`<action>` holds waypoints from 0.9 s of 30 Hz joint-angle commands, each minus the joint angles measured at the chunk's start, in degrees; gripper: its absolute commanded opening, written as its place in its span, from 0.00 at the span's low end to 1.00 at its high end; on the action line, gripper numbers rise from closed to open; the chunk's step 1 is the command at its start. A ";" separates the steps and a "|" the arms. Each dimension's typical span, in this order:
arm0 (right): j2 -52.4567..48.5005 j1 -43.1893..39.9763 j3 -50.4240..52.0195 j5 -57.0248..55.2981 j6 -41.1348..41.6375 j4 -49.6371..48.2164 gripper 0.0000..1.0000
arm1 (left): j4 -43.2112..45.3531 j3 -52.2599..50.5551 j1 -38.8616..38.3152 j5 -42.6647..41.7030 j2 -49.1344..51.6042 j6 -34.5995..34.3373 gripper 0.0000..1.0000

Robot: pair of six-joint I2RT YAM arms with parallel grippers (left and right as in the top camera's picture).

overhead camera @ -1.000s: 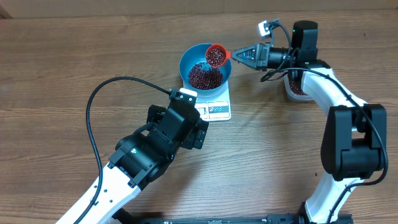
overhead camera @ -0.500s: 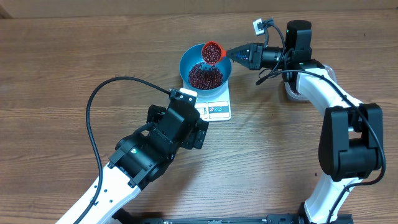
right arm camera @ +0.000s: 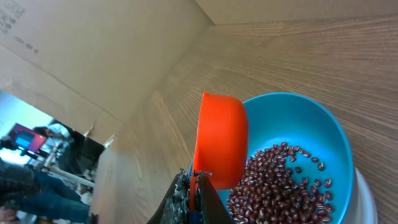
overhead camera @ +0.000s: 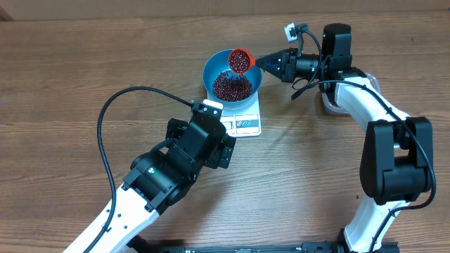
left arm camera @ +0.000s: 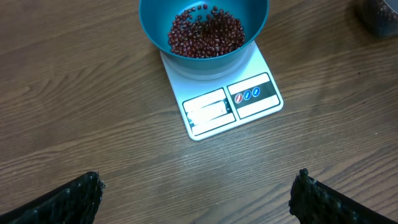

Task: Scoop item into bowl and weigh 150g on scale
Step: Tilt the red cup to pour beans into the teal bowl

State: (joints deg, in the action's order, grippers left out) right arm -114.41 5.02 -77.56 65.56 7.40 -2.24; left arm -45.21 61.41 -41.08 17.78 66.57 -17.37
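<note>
The blue bowl (overhead camera: 208, 70) stands on the white scale (overhead camera: 246, 124) and holds a heap of dark red beans (overhead camera: 230, 86). My right gripper (overhead camera: 266, 62) is shut on the handle of an orange-red scoop (overhead camera: 241, 61), held nearly level over the bowl's far rim with beans still in it. In the right wrist view the scoop (right arm camera: 221, 140) hangs above the bowl (right arm camera: 311, 121) and the beans (right arm camera: 280, 180), with the gripper (right arm camera: 196, 183) clamped on its handle. My left gripper (left arm camera: 199, 180) is open and holds nothing, just in front of the scale (left arm camera: 233, 102).
A clear tub (overhead camera: 330, 104) with more beans sits right of the scale, partly hidden behind my right arm; its edge shows as the tub (left arm camera: 379, 15) in the left wrist view. A black cable (overhead camera: 105, 140) loops over the table left of my left arm.
My right gripper has shifted a little left and away, carrying the scoop further over the bowl and turning it a little. The left arm has not moved.
</note>
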 commanded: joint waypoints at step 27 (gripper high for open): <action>-0.59 1.68 0.28 0.00 -21.97 0.61 0.04 | 0.02 -0.24 0.57 0.20 0.20 0.48 0.99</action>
State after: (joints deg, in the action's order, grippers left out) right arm -114.41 6.52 -77.56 65.54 -11.66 -1.74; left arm -45.21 61.41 -41.08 17.78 66.57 -17.37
